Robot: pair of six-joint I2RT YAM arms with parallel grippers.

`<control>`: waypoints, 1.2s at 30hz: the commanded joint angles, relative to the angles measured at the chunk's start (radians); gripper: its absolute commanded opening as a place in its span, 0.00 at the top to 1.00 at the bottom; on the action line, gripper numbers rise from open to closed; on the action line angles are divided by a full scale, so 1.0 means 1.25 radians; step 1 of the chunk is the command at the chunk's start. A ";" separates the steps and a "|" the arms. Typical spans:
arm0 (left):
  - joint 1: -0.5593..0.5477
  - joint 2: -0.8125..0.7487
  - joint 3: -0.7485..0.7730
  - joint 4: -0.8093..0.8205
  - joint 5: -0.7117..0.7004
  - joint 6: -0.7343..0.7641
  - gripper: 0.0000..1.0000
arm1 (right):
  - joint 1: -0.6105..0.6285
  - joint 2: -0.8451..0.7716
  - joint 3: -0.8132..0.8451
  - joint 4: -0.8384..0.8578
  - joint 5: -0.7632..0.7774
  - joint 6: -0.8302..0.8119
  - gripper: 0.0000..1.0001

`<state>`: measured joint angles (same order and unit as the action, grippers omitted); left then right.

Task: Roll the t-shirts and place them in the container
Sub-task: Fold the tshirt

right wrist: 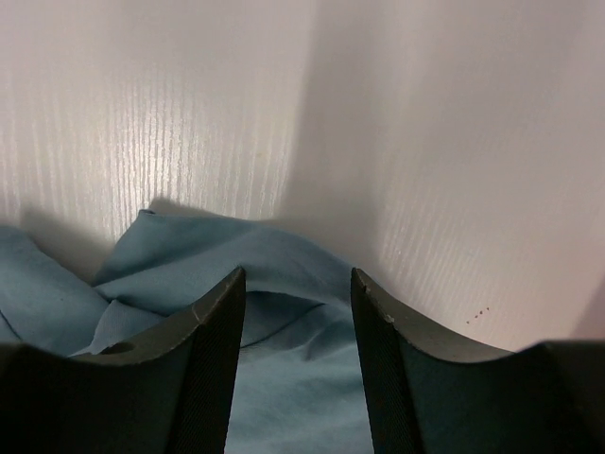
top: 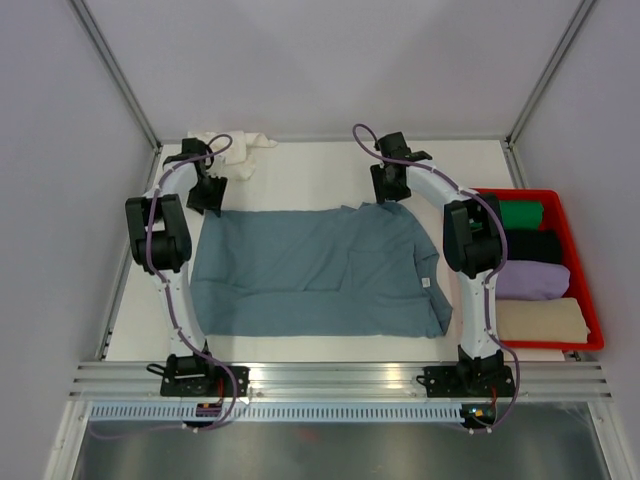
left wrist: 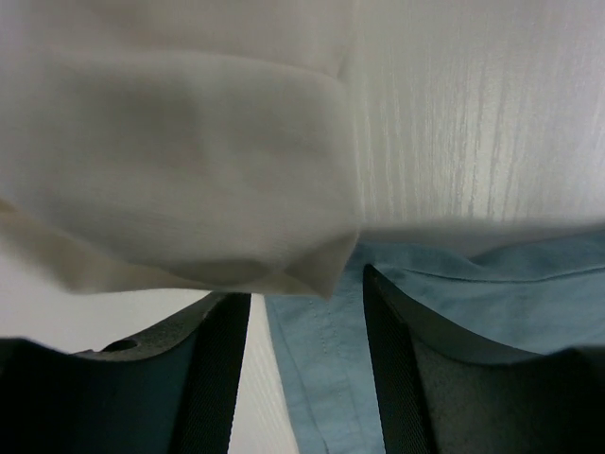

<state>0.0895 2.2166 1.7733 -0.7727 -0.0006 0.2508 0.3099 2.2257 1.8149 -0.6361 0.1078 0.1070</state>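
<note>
hovering over the far left corner of the blue-grey t-shirt (top: pixel 320 270), the left claw (left wrist: pixel 307 303) has its two dark fingers (left wrist: pixel 213 378) parted, with nothing pinched between them. through the gap show the shirt's stitched edge and a strip of white table (top: pixel 300 175). just ahead of the fingertips lies the cream-white t-shirt (left wrist: pixel 170 161), crumpled, one folded corner hanging right in front of one finger — whether it touches the claw i cannot tell. the right claw (right wrist: pixel 298 284) is likewise spread and empty, poised above the far right corner of the blue-grey t-shirt. a rumpled fold of blue cloth sits under and between its fingers, and there is bare table beyond the tips. from overhead the blue-grey t-shirt lies spread out flat, reaching from beneath one claw to beneath the other and back toward the arm bases. it is smooth near the left claw and creased and doubled over near the right one. outboard of the right claw, well apart from it and back toward that arm's base — a red crate (top: pixel 515 192) holding four rolls side by side: green roll (top: pixel 520 213), black roll (top: pixel 530 245), lavender roll (top: pixel 532 280), beige roll (top: pixel 540 320).
</note>
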 commanded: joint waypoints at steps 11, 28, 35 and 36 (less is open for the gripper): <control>0.003 0.025 -0.002 0.035 0.088 0.002 0.60 | 0.000 0.053 0.033 0.032 0.027 -0.059 0.45; 0.003 -0.213 -0.186 0.144 0.166 0.093 0.98 | -0.001 -0.169 -0.143 0.166 0.065 -0.021 1.00; 0.003 -0.345 -0.283 0.160 0.171 0.128 0.98 | -0.001 -0.377 -0.305 0.214 0.050 0.052 1.00; 0.003 -0.370 -0.307 0.160 0.166 0.133 0.98 | -0.001 -0.400 -0.330 0.225 0.044 0.060 1.00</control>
<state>0.0929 1.8297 1.4441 -0.6106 0.1802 0.3569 0.3111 1.8328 1.4769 -0.4236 0.1612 0.1234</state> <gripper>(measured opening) 0.041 0.006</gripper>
